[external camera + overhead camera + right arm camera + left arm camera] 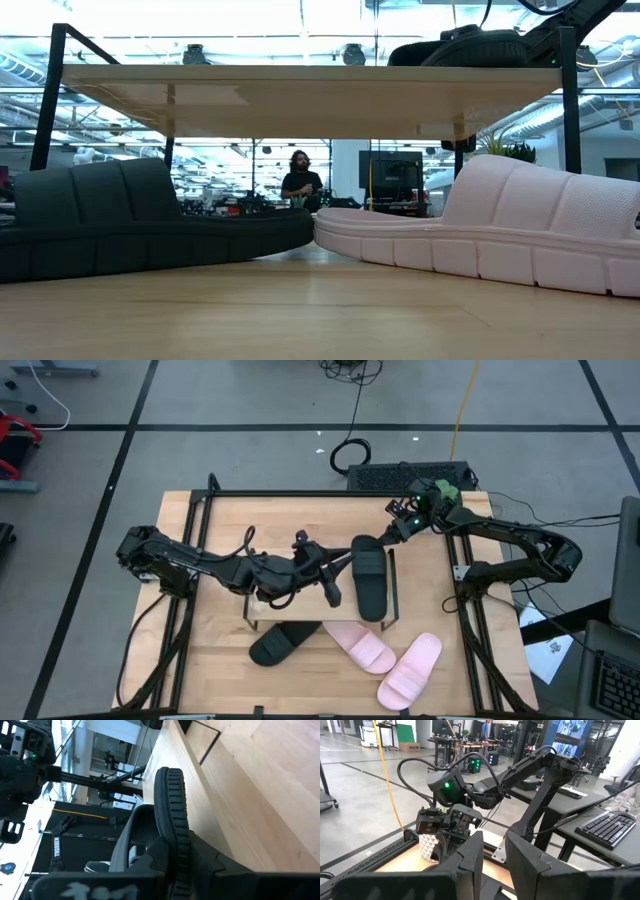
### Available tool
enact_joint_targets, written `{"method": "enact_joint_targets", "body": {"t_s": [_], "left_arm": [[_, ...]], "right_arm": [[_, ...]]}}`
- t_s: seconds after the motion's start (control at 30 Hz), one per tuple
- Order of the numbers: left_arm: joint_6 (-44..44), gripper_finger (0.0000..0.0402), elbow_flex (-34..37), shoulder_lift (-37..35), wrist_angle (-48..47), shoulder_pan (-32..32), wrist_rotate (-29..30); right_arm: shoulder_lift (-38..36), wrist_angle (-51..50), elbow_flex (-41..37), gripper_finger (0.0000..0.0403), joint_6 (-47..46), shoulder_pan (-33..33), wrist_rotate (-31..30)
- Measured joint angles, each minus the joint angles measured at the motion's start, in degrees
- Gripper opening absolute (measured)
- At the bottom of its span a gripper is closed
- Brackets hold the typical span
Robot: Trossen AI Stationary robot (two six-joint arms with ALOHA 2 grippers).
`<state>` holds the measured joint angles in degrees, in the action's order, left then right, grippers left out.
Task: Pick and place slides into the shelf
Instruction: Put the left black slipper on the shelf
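Note:
One black slide point(368, 575) lies lengthwise on the right part of the shelf's wooden top point(310, 610), and my right gripper point(392, 536) is shut on its far end. My left gripper point(333, 588) hangs just left of that slide; a narrow gap shows between its fingers point(494, 860) and nothing in it. The other black slide point(280, 644) rests on the table at the shelf's near edge. Two pink slides point(362, 647) point(410, 671) lie sole-down on the table nearer the front. In the low view the board point(300, 100) spans above a black slide point(120, 220) and a pink slide point(500, 230). My right gripper pinches the sole's far end point(176, 851), close to the strap point(129, 837), with one finger on the footbed side and one on the ribbed underside. It comes in from the table's far right, slanting slightly down, along the slide. The slide's near end point(372, 608) rests on the shelf top.
A black mesh-topped box and cables lie on the floor beyond the table's far edge. A patterned pot point(427, 847) stands near the right arm. Black frame rails point(470, 630) run along the table's sides. A person point(302, 180) stands far back in the room.

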<state>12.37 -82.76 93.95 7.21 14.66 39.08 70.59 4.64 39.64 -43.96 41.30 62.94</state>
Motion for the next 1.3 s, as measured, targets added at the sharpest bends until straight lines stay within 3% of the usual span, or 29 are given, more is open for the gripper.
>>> {"method": "enact_joint_targets", "body": {"t_s": [0.47, 0.6, 0.77, 1.3], "left_arm": [[0.06, 0.0081, 0.0, 0.0, -1.06, 0.0, 0.01], [0.1, 0.0081, 0.0, 0.0, -1.21, 0.0, -0.01], [-0.45, 0.0081, 0.0, 0.0, -1.43, 0.0, 0.0], [-0.62, 0.0081, 0.0, 0.0, -1.45, 0.0, -0.01]], "right_arm": [[-1.06, -1.19, -0.02, 0.003, -0.2, 0.09, 0.07], [-3.13, -6.06, -0.02, 0.003, 1.97, 0.88, -0.13], [-6.0, -12.06, -0.02, 0.003, 5.89, 1.14, -3.08], [-7.06, -14.28, -0.02, 0.003, 9.69, -1.31, -9.12]]}}
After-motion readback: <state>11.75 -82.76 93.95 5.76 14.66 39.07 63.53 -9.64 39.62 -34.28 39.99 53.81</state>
